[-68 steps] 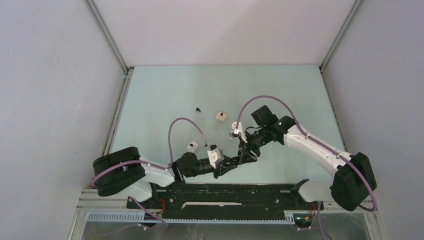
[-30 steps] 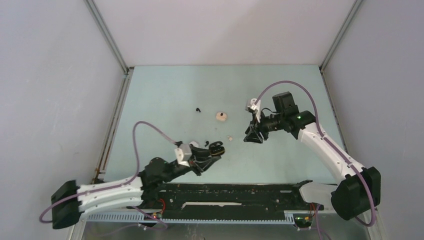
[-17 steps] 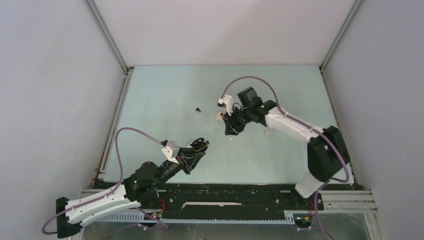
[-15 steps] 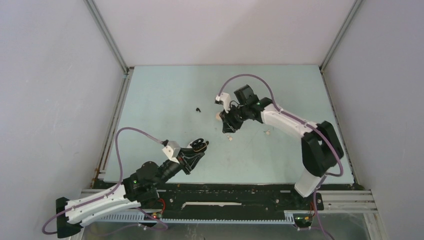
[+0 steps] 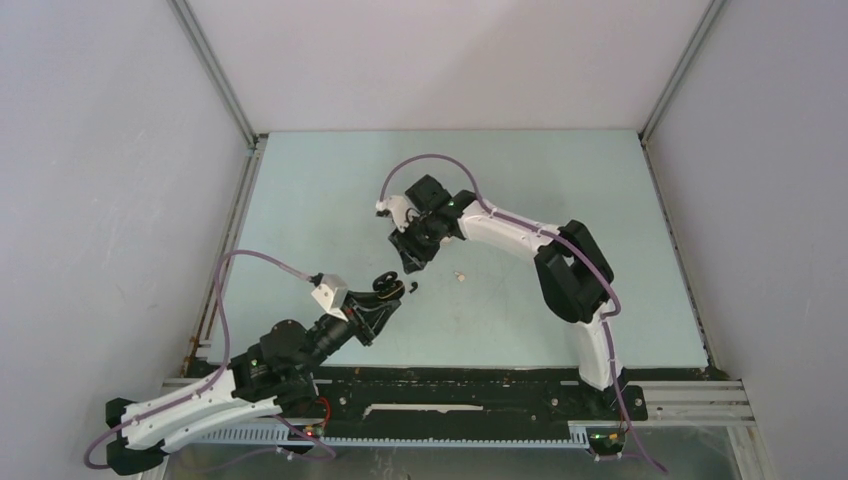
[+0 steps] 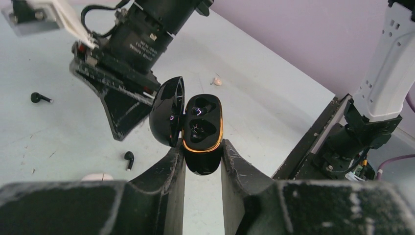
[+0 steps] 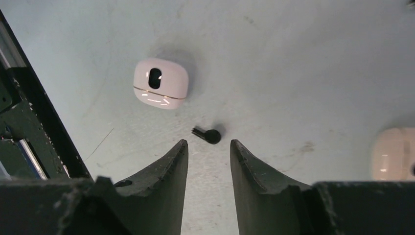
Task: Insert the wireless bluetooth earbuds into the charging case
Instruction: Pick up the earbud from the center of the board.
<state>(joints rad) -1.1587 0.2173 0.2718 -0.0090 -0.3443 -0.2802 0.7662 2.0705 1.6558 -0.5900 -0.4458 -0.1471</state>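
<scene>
2 empty wells show inside the black charging case (image 6: 201, 122), which the left gripper (image 6: 202, 156) clamps by its lower half, lid (image 6: 167, 117) swung back to the left. The right gripper (image 7: 207, 149) hangs over the table (image 7: 318, 58) with its jaws apart and nothing between them. 1 black earbud (image 7: 211, 135) lies flat just ahead of its fingertips, about in line with the gap.

The main risk, as I judge it, is a bad pinch. The bud is tiny, with a round head and a short stem pointing left, and its smooth shell could squirt out or roll if the jaws close on the head alone or come down slightly off line. A white case (image 7: 160, 83) sits ahead and to the left of the jaws, near enough to be nudged. A pinkish case (image 7: 394, 154) lies well off to the right.

Seating could also fail: the black case is held tilted, so a bud released early may drop past the gold rim.

1 more black earbud (image 6: 40, 97) lies far left of the held case, and a pale bud (image 6: 217, 81) lies beyond it.
</scene>
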